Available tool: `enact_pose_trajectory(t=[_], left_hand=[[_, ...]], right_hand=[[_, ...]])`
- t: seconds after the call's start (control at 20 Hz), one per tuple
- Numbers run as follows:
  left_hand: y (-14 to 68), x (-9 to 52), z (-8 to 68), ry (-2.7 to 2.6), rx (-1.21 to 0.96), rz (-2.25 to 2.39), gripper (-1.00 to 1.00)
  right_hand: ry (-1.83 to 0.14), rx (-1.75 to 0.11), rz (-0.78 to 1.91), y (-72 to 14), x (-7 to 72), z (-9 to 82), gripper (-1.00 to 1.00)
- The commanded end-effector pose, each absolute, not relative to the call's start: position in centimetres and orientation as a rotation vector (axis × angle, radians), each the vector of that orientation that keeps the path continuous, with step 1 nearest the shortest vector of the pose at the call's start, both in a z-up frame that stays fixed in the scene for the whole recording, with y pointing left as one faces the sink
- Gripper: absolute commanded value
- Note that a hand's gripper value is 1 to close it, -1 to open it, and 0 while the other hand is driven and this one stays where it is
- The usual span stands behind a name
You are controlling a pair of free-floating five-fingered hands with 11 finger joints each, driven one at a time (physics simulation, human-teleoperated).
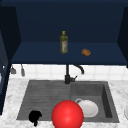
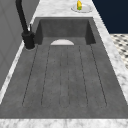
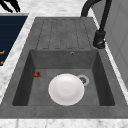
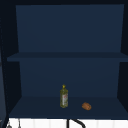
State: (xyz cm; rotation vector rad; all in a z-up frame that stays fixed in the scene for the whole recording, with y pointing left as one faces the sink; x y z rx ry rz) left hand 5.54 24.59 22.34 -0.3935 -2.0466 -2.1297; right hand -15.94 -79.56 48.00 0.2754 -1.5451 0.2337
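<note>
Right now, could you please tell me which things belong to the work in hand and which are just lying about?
In hand: left hand at the sink front rim; red ball beside it.
Lying about: white plate in the basin; oil bottle and small brown lump on the cabinet shelf; corn on the counter.

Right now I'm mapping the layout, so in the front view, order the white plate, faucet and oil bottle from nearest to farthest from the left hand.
Measured from the left hand, at the sink's front left edge:
1. White plate, in the basin to its right, partly behind the red ball.
2. Faucet, at the back of the sink, up and right.
3. Oil bottle, standing on the cabinet shelf above.
</note>
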Motion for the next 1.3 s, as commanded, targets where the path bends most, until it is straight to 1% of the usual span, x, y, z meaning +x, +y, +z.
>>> enact_pose_trajectory(t=[0.0,0.15,0.4,0.55,0.85,1.25], left_hand=[[24.6,5.5,22.3,-2.047,-0.393,-2.130,0.00],[24.6,5.5,22.3,-2.047,-0.393,-2.130,0.00],[24.6,5.5,22.3,-2.047,-0.393,-2.130,0.00],[24.6,5.5,22.3,-2.047,-0.393,-2.130,0.00],[24.6,5.5,22.3,-2.047,-0.393,-2.130,0.00],[24.6,5.5,22.3,-2.047,-0.393,-2.130,0.00]], right_hand=[[-1.562,0.166,0.328,-78.7,-17.2,47.0,-1.00],[-1.570,0.126,0.362,-77.2,-17.6,45.8,-1.00],[-1.566,0.131,0.349,-73.6,-17.8,42.8,-1.00],[-1.572,0.164,0.314,-71.1,-17.5,40.4,-1.00],[-1.571,0.195,0.297,-66.4,-14.0,36.4,-1.00],[-1.563,0.193,0.309,-60.5,-8.7,30.9,-1.00]])
